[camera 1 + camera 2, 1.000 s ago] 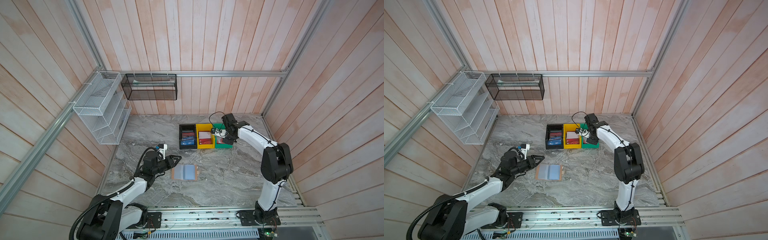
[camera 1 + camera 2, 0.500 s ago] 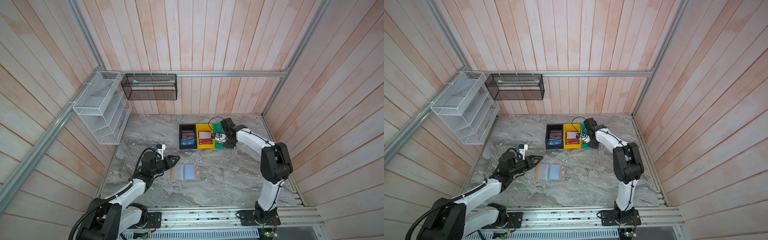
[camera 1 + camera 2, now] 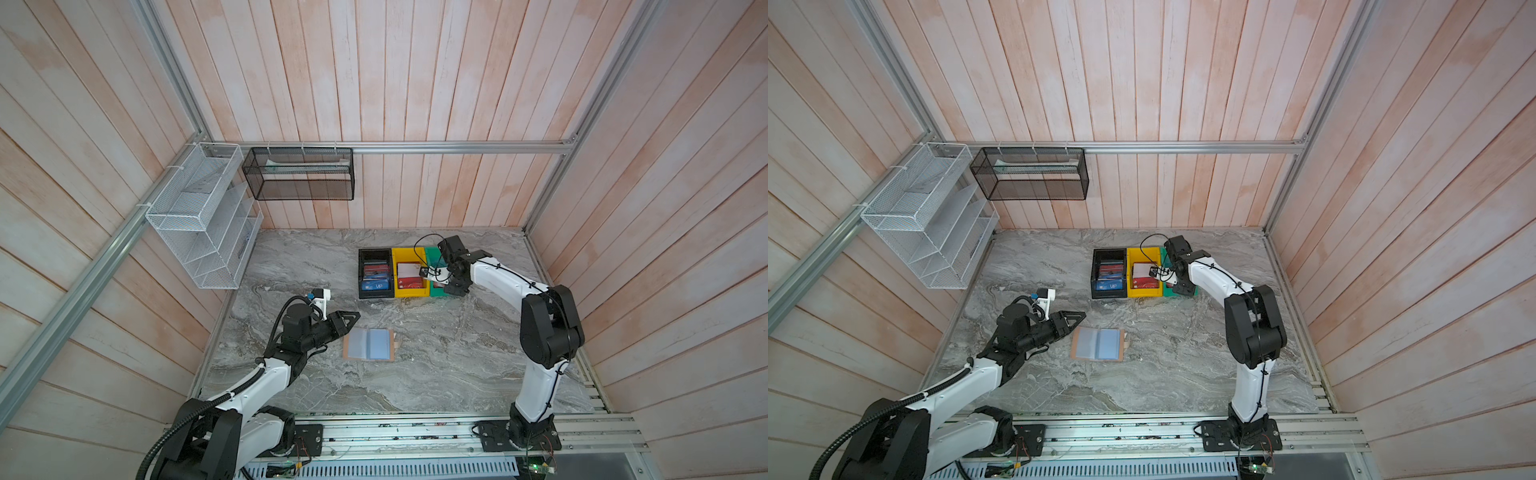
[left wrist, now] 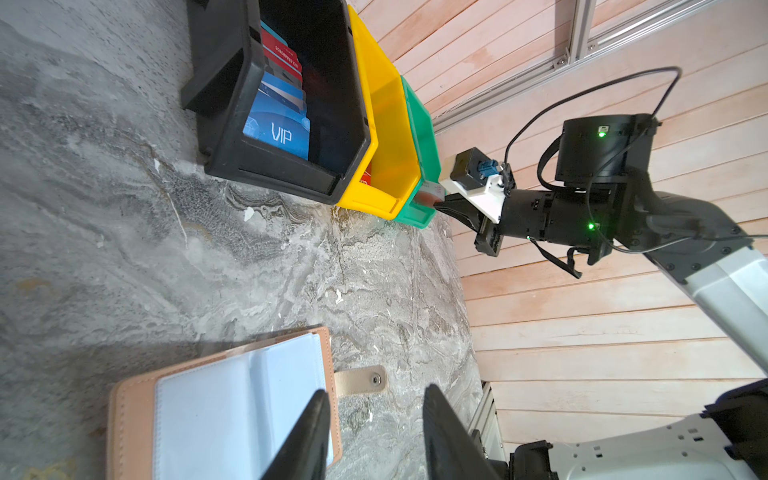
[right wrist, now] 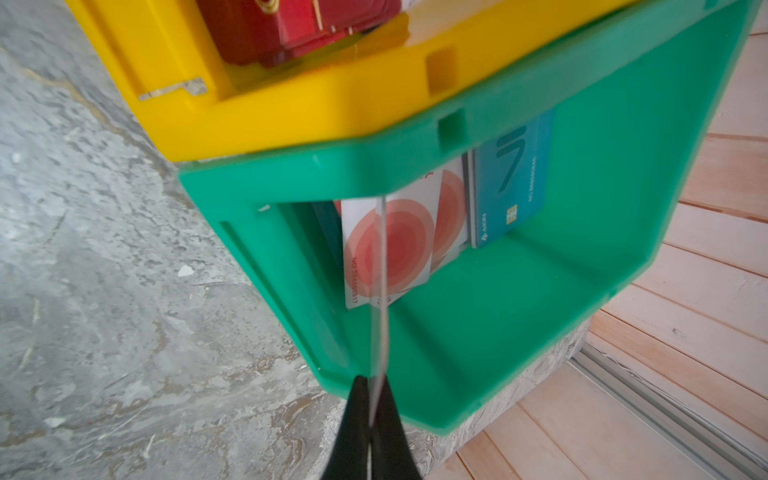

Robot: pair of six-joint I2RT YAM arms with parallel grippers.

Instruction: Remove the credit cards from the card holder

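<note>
The tan card holder (image 3: 369, 344) (image 3: 1098, 344) lies open and flat on the marble table, its clear sleeves (image 4: 232, 407) showing pale and its snap tab (image 4: 360, 380) sticking out. My left gripper (image 3: 354, 319) (image 4: 374, 419) hovers open and holds nothing, just beside the holder's edge. My right gripper (image 5: 374, 386) (image 3: 436, 279) is shut on a thin card (image 5: 380, 291) seen edge-on, held over the green bin (image 5: 498, 332). Pale credit cards with red circles (image 5: 399, 245) and a teal card (image 5: 513, 187) stand in that bin.
Black (image 3: 362, 291), yellow (image 3: 409, 252) and green (image 3: 432, 252) bins stand side by side at the back of the table. The black bin holds a blue VIP card (image 4: 278, 133) and dark red cards. A white wire rack (image 3: 199, 216) and a black mesh basket (image 3: 299, 174) hang on the walls.
My right gripper has shifted slightly left and lower over the green bin, still gripping the card. The left arm and the card holder have stayed still.
</note>
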